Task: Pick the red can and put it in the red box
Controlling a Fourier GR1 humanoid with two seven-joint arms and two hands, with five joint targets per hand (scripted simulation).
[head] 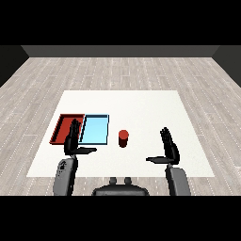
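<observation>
- Well, the red can (123,138) stands upright on the table (141,103), right of the light blue tray (94,129); red tray (62,128) sits far left.
- Both the left hand (72,141) and right hand (169,149) hang open-fingered, holding nothing.
- Nothing picked yet, I'd say; next a hand must reach in and curl round the can.

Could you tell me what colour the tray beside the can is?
Light blue tray, head view.

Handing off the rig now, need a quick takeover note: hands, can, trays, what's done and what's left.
Left hand: open, holding nothing, in front of the red tray.
Right hand: open, holding nothing, right of the red can.
Red can: upright on the table, right of the light blue tray, touched by neither hand.
Done: nothing yet.
Left: grasp the can, likely with the right hand, and set it in the red tray.
</observation>
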